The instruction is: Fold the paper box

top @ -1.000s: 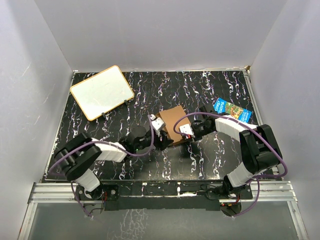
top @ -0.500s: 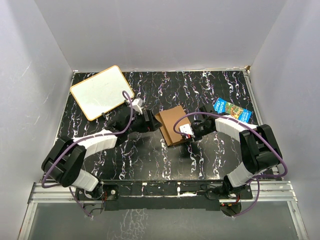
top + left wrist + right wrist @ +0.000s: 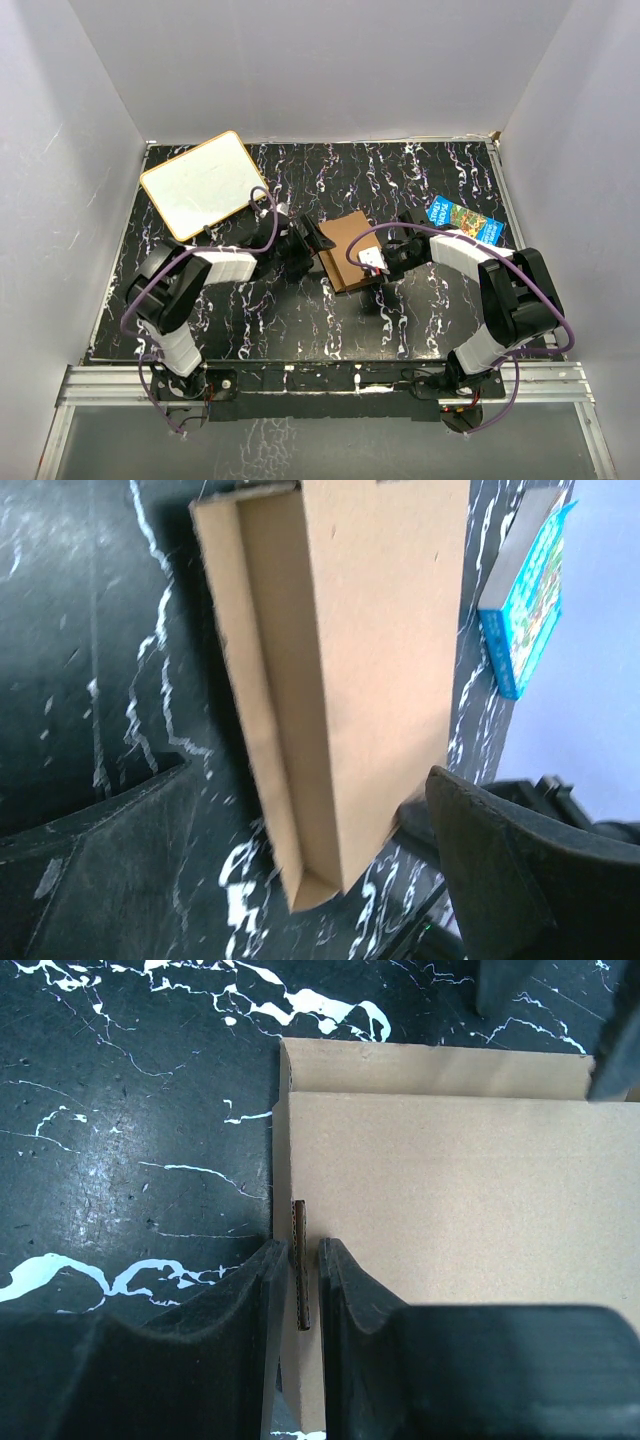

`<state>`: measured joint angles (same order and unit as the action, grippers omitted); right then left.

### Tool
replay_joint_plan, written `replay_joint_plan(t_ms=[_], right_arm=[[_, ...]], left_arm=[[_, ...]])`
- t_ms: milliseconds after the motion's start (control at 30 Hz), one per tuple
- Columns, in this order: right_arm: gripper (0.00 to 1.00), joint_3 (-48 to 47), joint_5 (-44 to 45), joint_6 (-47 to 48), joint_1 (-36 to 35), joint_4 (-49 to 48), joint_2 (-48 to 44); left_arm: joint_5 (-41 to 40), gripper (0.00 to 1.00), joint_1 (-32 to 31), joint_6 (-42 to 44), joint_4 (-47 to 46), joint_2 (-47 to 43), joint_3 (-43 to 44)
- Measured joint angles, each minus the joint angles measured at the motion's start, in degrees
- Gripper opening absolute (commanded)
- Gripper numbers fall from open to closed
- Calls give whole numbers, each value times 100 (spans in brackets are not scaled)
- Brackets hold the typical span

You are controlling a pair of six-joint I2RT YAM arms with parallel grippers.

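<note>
The paper box [image 3: 349, 251] is a plain brown cardboard blank lying partly folded in the middle of the table. In the left wrist view the paper box [image 3: 370, 650] shows a raised side wall and a flat panel. My left gripper [image 3: 308, 240] is open at the box's left edge, and its wide-spread fingers [image 3: 500, 870] are toward the box's back end. My right gripper [image 3: 374, 263] is at the box's right edge. In the right wrist view its fingers [image 3: 345, 1300] are closed around a thin upright flap edge [image 3: 300, 1260] of the box.
A blue printed box [image 3: 463, 222] lies at the right, just behind the right arm, and also shows in the left wrist view [image 3: 525, 610]. A white board with an orange rim [image 3: 203, 185] lies at the back left. Grey walls enclose the black marbled table [image 3: 300, 320].
My left arm swung from the box's near-left corner out to the left, then came back to its left edge. The right gripper and the box stayed put.
</note>
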<state>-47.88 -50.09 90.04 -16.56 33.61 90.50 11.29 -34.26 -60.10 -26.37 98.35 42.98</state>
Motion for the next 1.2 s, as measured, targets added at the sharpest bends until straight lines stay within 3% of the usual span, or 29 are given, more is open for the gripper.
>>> replay_joint_plan(t_ms=[200, 467, 767, 900, 1000, 1033, 1133, 1200], right_arm=[[24, -4, 11, -7, -9, 0, 0], [24, -13, 33, -17, -22, 7, 0], [24, -15, 46, -17, -26, 9, 4], [24, -15, 46, -17, -28, 9, 4], [24, -17, 48, -17, -28, 9, 4], [24, -20, 48, -17, -28, 11, 9], [24, -35, 46, -17, -28, 24, 24], [24, -37, 46, -17, -28, 24, 24]], left_arm=[[-240, 79, -85, -492, 417, 490, 699], [-516, 26, -229, -756, 1060, 761, 1038], [-470, 17, -249, -765, 1414, 885, 1421], [-522, 6, -269, -726, 1532, 885, 1484], [-577, 9, -291, -686, 1620, 883, 1534], [-599, 16, -299, -667, 1648, 883, 1552], [-625, 53, -306, -588, 1751, 881, 1609], [-717, 64, -317, -461, 1873, 872, 1615]])
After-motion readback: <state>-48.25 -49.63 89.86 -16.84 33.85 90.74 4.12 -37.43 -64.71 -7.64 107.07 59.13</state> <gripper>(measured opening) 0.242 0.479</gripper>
